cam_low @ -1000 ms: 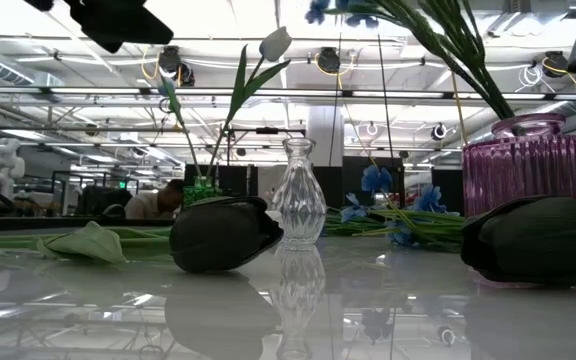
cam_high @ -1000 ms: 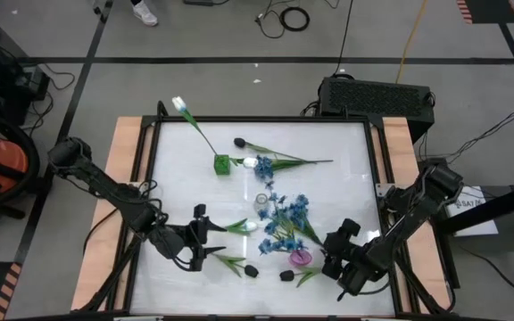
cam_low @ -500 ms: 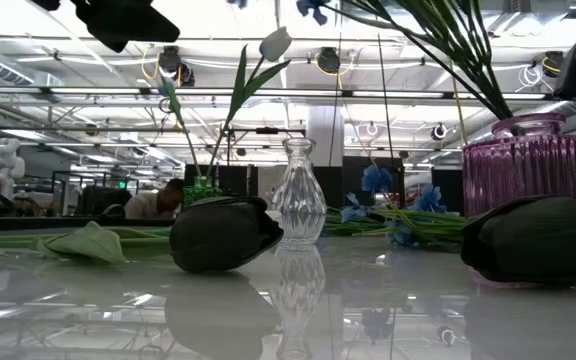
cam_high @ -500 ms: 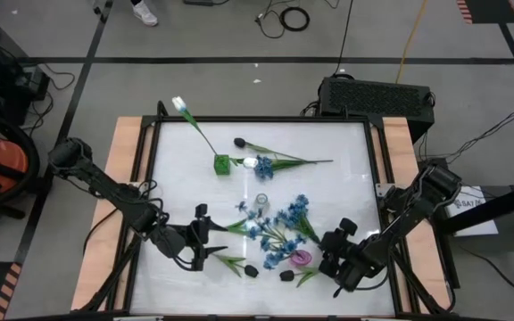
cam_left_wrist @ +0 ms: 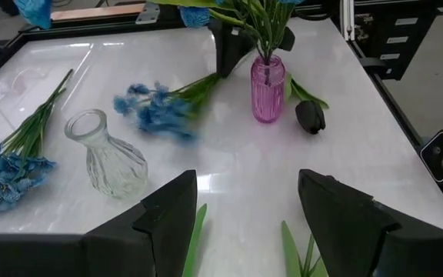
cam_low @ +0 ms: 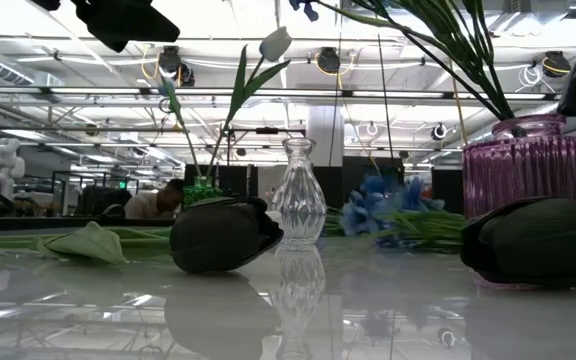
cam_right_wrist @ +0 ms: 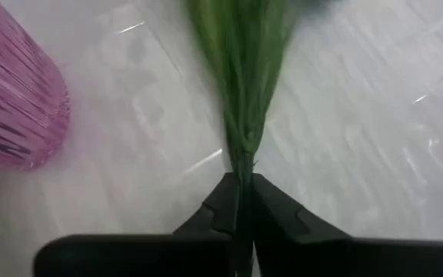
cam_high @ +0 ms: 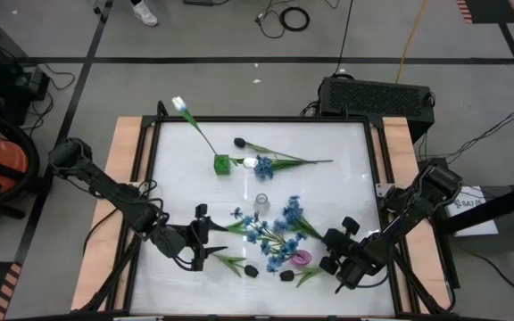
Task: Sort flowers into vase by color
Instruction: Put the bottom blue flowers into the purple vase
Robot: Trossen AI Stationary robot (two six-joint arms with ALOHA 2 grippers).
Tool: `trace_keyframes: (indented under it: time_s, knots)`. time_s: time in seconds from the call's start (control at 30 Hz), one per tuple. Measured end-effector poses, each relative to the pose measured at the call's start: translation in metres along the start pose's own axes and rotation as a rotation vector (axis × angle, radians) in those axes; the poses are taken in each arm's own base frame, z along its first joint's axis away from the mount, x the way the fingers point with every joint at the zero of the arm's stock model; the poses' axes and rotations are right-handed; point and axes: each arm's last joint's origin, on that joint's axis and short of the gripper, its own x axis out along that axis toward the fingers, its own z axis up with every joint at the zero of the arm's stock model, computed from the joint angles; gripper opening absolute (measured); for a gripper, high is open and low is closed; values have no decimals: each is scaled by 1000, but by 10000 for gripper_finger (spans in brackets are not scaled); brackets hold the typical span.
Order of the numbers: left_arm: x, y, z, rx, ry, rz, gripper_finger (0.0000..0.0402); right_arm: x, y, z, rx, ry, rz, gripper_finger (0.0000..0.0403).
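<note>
My right gripper (cam_high: 327,242) is shut on a spray of blue blooms (cam_high: 266,234) beside the pink vase (cam_high: 302,259), which holds another blue spray (cam_left_wrist: 261,31). My left gripper (cam_high: 200,236) is open and empty at the near left, its fingers apart in the left wrist view (cam_left_wrist: 244,223). A clear vase (cam_high: 261,201) stands mid-table. A green vase (cam_high: 222,163) holds a white tulip (cam_high: 178,103). Black tulip buds (cam_high: 251,269) (cam_high: 286,276) lie near the front edge. A third blue spray (cam_high: 266,163) lies at the back. My right gripper pinches the bunched green stems (cam_right_wrist: 241,173) of the spray between its two fingers, at the stem end. The fingers come down at a slant from the table's right and lie along the stems. The spray sticks out toward the left, its blooms (cam_left_wrist: 156,115) low over the table.
A black bud (cam_high: 239,141) on a long stem lies at the back. Green leafy stems (cam_high: 230,261) lie by my left gripper. A black box (cam_high: 375,96) stands beyond the far edge. Bare white table is at the far right (cam_high: 337,192).
The held spray has hardly moved: its blooms are still low over the table near the clear vase. My right gripper has stayed near the pink vase and has just shut on the stems.
</note>
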Motion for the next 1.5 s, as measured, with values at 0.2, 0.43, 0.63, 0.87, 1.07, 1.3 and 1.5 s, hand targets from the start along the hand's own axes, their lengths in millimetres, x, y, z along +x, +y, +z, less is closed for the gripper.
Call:
trace_keyframes:
  time_s: [0.2,0.43,0.63,0.87,1.07,1.3,1.5]
  knots:
    - [0,0,0,0,1,0,235,-19,-12,13,29,-3,15,17]
    - [0,-1,0,-5,-3,-4,235,-59,-39,39,160,-210,23,5]
    - [-12,-5,5,-9,-29,-76,235,-97,-59,59,271,-598,148,8]
    - [-24,-10,18,-4,-139,-129,235,-134,-72,81,331,-926,157,8]
    - [-29,-11,36,36,-315,-140,235,-168,-70,113,275,-936,96,8]
    - [-34,-8,54,34,-487,-71,235,-214,-66,168,35,-1052,394,8]
    - [-33,2,63,-20,-556,-36,235,-219,-68,196,-109,-1297,512,8]
